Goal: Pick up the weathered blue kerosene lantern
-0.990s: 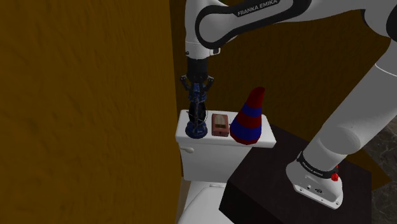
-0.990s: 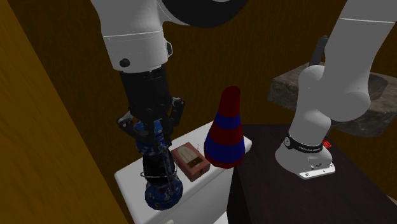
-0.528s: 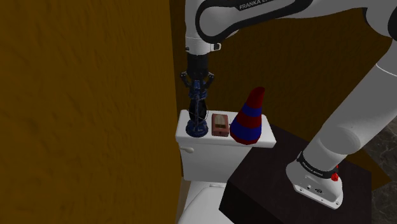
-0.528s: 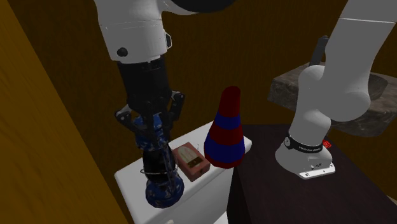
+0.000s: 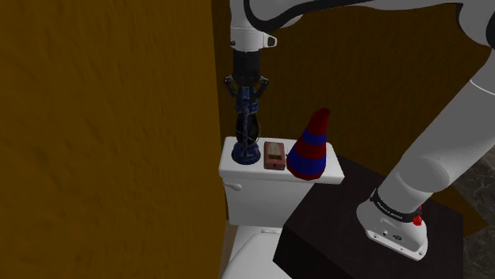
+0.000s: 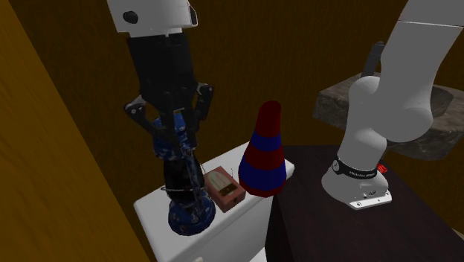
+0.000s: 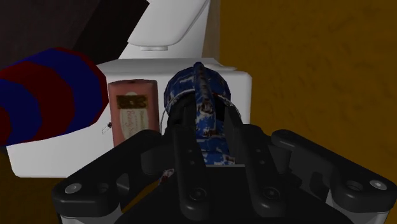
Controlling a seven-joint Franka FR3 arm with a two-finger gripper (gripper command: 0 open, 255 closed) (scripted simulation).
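Lantern hangs higher than a second ago, upright, its base seemingly just off the toilet tank at the shoulder view's left end. Gripper clamps its top from above, keeping it plumb. Brown box just right; striped cone farther right.

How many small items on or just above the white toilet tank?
3: mottled blue lantern in the black gripper by the wall, red-and-blue striped cone nearest the stand, reddish-brown box between them.
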